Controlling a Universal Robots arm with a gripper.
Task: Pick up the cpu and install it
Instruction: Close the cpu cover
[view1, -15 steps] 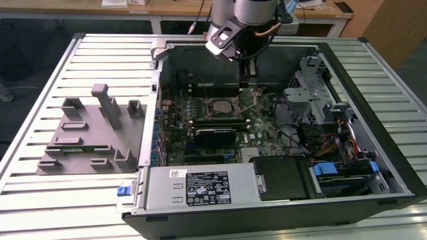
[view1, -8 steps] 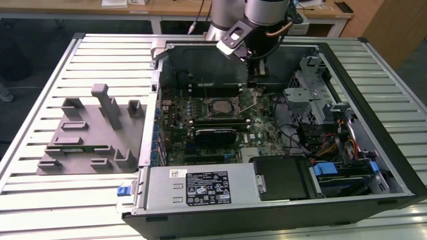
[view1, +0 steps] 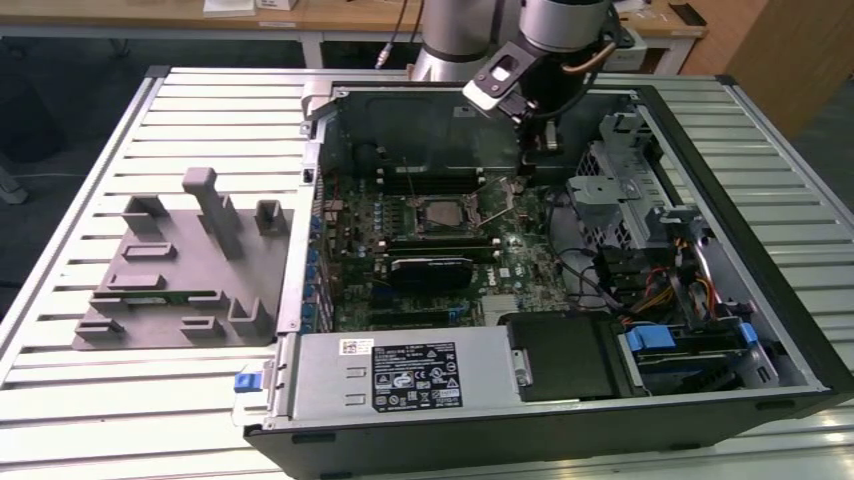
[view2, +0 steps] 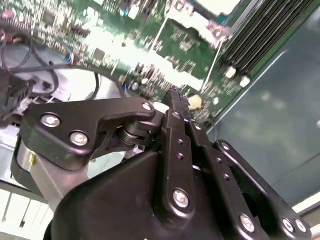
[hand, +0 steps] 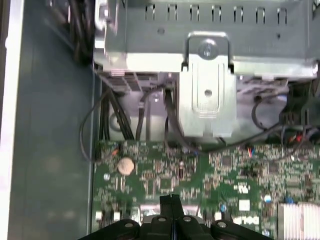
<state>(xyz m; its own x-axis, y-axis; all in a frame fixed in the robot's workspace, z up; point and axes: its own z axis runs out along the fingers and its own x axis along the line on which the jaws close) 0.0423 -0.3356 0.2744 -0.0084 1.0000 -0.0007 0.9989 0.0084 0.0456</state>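
My gripper (view1: 541, 150) hangs inside the open computer case (view1: 747, 200), over the motherboard's (view1: 427, 260) far right corner in the exterior view. Both wrist views show its black fingertips (view2: 174, 94) (hand: 171, 198) pressed together with nothing between them, just above the green board near a coin battery (hand: 125, 165). The black-framed socket (view1: 438, 212) lies to the exterior view's left of the gripper, with a thin lever (view1: 502, 205) raised beside it. A pale silvery patch (view2: 217, 6) in the socket area may be the cpu; I cannot tell for sure.
A grey fixture tray (view1: 180, 270) lies on the slatted table at the exterior view's left. Memory slots (view2: 260, 35), a metal drive cage (hand: 207, 85) with cables, and a power supply (view1: 387, 375) crowd the case. The case walls stand close around the gripper.
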